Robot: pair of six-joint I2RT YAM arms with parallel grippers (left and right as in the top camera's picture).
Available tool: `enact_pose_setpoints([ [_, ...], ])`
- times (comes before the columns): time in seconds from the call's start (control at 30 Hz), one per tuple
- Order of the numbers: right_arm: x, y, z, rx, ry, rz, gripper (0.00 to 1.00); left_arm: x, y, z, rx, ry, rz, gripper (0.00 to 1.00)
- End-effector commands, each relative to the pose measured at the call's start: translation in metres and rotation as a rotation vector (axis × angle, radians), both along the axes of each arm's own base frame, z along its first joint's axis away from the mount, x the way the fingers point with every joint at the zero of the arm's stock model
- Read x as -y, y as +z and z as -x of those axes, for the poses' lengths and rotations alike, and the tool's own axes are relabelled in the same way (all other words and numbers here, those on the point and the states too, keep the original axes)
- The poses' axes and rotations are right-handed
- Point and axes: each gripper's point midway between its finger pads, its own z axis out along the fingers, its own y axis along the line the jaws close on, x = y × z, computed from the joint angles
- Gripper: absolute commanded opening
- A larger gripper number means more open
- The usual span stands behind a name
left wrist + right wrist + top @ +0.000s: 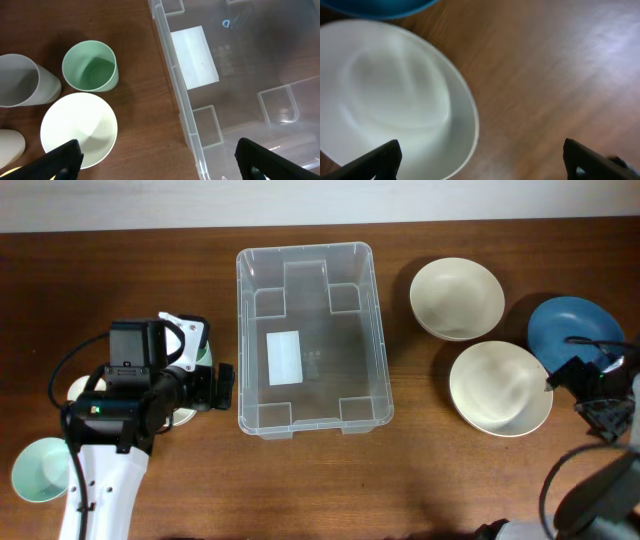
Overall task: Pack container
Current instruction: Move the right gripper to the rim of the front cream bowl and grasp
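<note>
Located large clear plastic rectangular container [345,345] at middle of brown wooden desk [120,270], upright, holding nothing but its white label [285,357]. Counted nothing packed (progress judged nil). Found left jaws spread wide and empty, poised at container's left wall, just beside round white plastic cup [79,127] and pale green plastic cup [90,66]. Found right jaws likewise wide apart, gripping nothing, above rim of round white bowl [500,388]. Noted cream round bowl [457,298] and blue round dish [575,330] right of container, outside it. Left to do, by judgement: every pick and every placement.
</note>
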Motion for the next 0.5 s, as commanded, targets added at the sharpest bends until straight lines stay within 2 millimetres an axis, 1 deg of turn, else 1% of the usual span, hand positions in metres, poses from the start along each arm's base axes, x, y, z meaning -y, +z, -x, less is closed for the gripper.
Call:
enact_pose_setpoints([
  [0.0,-0.006,-0.014,-0.014,0.023,0.075,-0.068,0.99,-0.002,0.008,-0.007,0.027,0.019,0.003,1.00],
  [0.17,-0.007,-0.036,-0.015,0.026,0.079,-0.073,0.99,-0.002,0.009,-0.008,0.035,0.019,0.003,1.00],
  [0.3,-0.021,-0.065,-0.013,0.059,0.083,-0.116,1.00,-0.002,0.012,-0.012,0.054,0.019,0.004,1.00],
  [0.37,-0.027,-0.073,-0.014,0.085,0.085,-0.139,1.00,-0.002,0.012,-0.013,0.058,0.019,0.004,1.00],
  [0.43,-0.029,-0.080,-0.013,0.094,0.086,-0.140,0.98,-0.002,0.012,-0.013,0.058,0.019,0.004,1.00],
  [0.47,-0.031,-0.086,-0.012,0.096,0.091,-0.137,0.95,-0.002,0.012,-0.013,0.059,0.019,0.004,1.00],
])
